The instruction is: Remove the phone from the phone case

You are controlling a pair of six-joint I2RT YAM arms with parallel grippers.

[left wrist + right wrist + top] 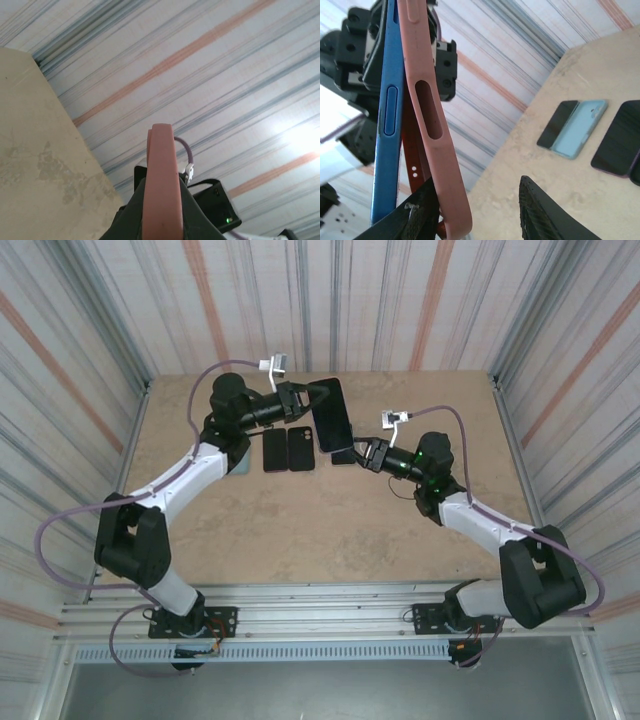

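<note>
Two fingers [547, 215] of the right jaws stand partly apart in the right wrist view and hold nothing. One is close against the lower corner of the pink phone case [432, 125], though I cannot tell if it touches; the other is clear of it. That view alone shows the case standing away from the blue phone [387, 110] along one long edge, with a gap between them and their far end among the black parts of the left jaws.

In the left wrist view the left jaws are clamped narrow on the case [162, 185], which is seen edge-on with a dark finger [132, 215] at each side.

From above, phone and case [330, 412] read as one dark slab held tilted in the air over the back of the counter [300, 530]. The left arm stretches forward with its wrist turned to the right. The right arm reaches in leftward to the slab's lower end. Spare phones [301, 448] lie flat on the counter beneath.
</note>
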